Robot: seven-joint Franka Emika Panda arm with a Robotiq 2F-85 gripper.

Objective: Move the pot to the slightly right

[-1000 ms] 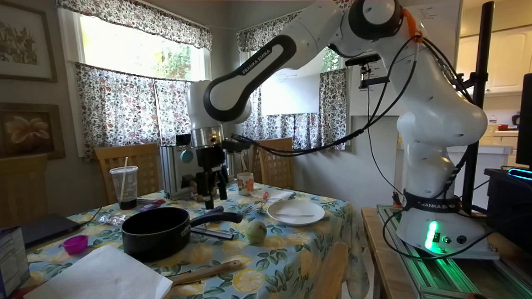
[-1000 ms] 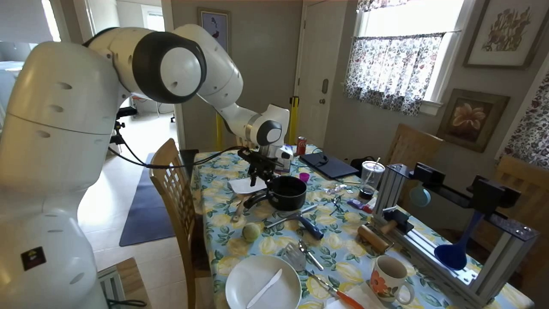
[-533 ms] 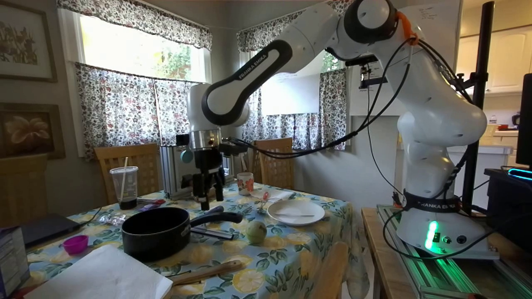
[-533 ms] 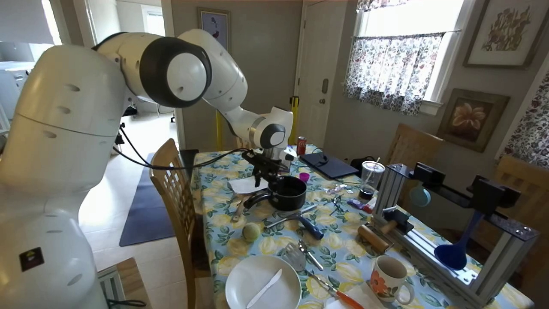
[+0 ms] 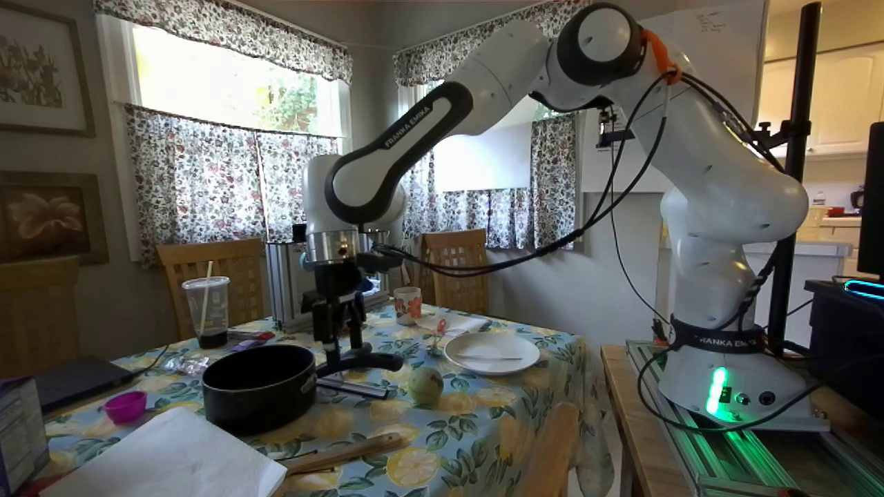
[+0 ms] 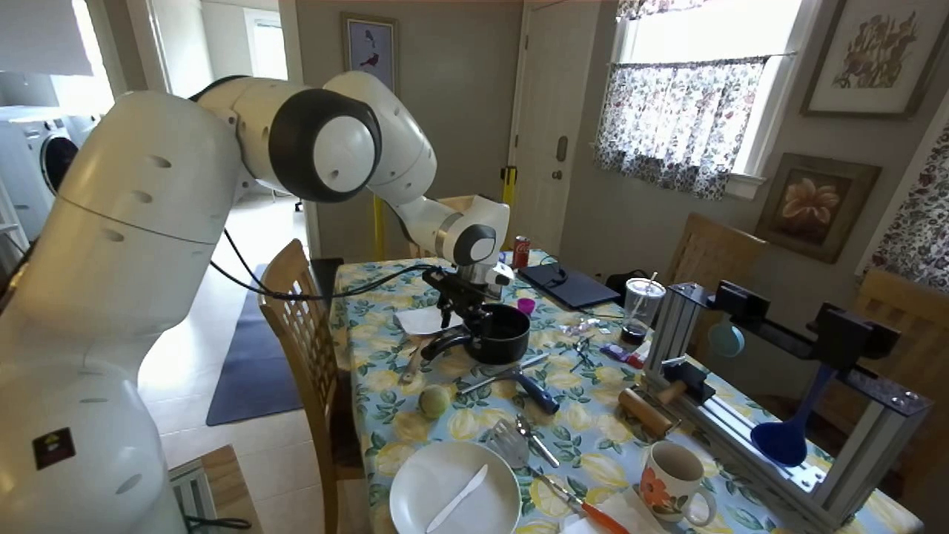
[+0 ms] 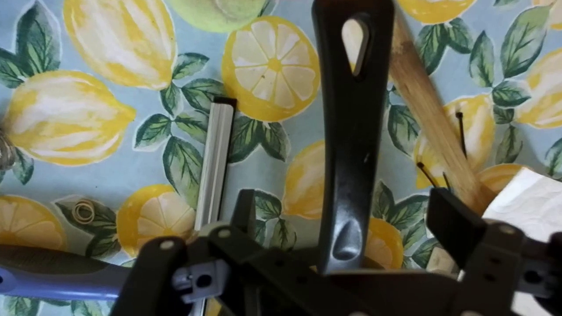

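Note:
The pot (image 5: 259,397) is round, matte black and shallow, and stands upright on the table in both exterior views (image 6: 503,343). Its handle (image 5: 378,360) points towards the robot base. In the wrist view the handle (image 7: 351,145) runs up the middle, and the pot's body is mostly hidden behind the gripper at the bottom. My gripper (image 7: 347,215) is open, with its fingers apart on either side of the handle near the pot's rim. Gaps show between handle and fingers. In an exterior view the gripper (image 5: 344,345) is low, at about handle height.
A pale green ball (image 5: 425,385), a metal bar (image 7: 215,158) and a blue-handled tool (image 6: 537,393) lie near the handle. A wooden utensil (image 7: 432,114) and white paper (image 5: 169,455) lie on the other side. A white plate (image 6: 456,497) and a metal rack (image 6: 741,415) stand farther off.
My gripper has come down from above the handle to around it, shifting slightly towards the pot. It stays open. The pot has not moved.

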